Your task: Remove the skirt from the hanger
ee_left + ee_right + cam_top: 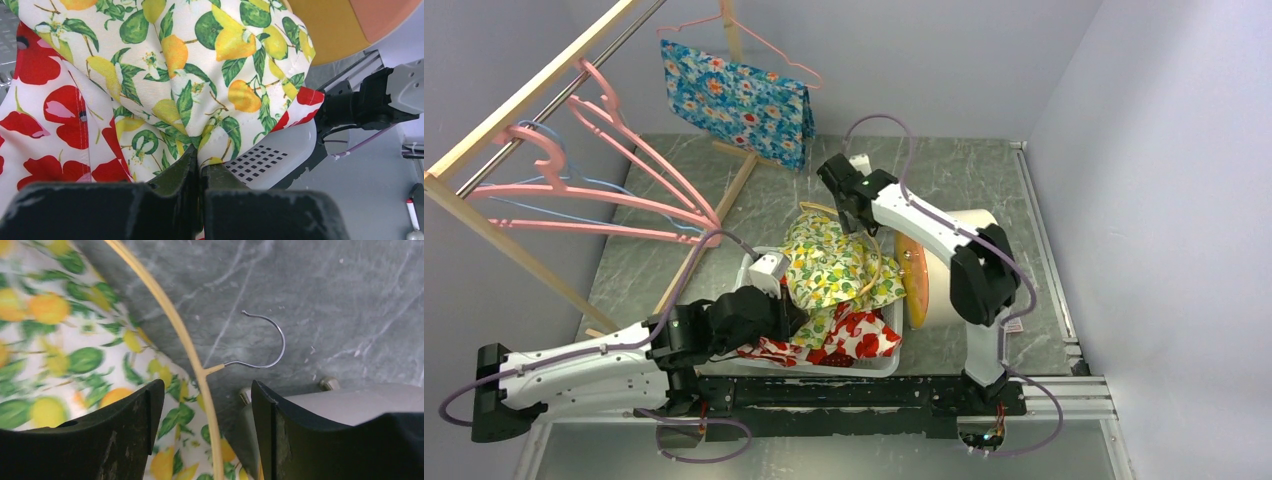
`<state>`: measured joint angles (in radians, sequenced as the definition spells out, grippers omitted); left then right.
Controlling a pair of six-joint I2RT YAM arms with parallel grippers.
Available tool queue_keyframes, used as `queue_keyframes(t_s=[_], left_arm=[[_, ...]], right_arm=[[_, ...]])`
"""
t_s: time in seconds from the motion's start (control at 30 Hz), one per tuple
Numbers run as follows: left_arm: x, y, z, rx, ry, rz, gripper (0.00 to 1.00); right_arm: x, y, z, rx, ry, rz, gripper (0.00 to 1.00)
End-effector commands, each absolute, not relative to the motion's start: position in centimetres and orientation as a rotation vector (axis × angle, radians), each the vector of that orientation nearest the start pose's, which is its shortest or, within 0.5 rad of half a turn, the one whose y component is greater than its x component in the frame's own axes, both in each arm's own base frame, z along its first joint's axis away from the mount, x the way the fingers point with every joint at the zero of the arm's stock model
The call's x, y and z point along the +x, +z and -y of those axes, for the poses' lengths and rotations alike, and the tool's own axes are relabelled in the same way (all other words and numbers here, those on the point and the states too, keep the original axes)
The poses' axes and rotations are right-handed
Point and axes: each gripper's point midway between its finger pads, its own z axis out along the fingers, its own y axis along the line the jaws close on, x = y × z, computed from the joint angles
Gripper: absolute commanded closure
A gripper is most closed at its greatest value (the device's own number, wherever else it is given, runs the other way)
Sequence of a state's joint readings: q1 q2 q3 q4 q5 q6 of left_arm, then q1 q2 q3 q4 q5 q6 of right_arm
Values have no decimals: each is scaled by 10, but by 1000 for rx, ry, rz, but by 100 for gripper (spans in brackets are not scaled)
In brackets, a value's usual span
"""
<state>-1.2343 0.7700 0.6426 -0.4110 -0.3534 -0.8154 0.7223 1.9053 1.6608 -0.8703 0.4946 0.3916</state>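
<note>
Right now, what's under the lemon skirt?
Under the lemon skirt: red poppy-print fabric, lying in the white basket. Anything deeper in the basket is covered.

1. Overhead view: bright, even, diffuse light. The pale walls point(944, 60) carry a faint violet cast, and the picture is sharp throughout.
2. Shadows on the table point(984, 170) are soft and faint.
3. Left wrist view: the skirt point(215, 60) is well lit and crisp. The left gripper point(199, 166) is dark and slightly soft.
4. Right wrist view: the skirt point(60, 340) is blurred and out of focus. The table point(325, 290) and hanger hook point(275, 347) are sharp, and the right gripper point(207, 385) is nearly black.
</note>
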Motion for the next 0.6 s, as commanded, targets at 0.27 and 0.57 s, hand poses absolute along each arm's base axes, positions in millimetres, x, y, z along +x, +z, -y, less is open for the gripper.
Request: queue_keyframes(t_s=[0.27,0.57], left_arm=[[119,194,266,298,-942,-2124,93],[123,244,265,329,-969,-2015,93]], right_arm=[[345,71,-208,-331,-377,-2669,45],[373,72,-226,-315,-318,-2603,96]])
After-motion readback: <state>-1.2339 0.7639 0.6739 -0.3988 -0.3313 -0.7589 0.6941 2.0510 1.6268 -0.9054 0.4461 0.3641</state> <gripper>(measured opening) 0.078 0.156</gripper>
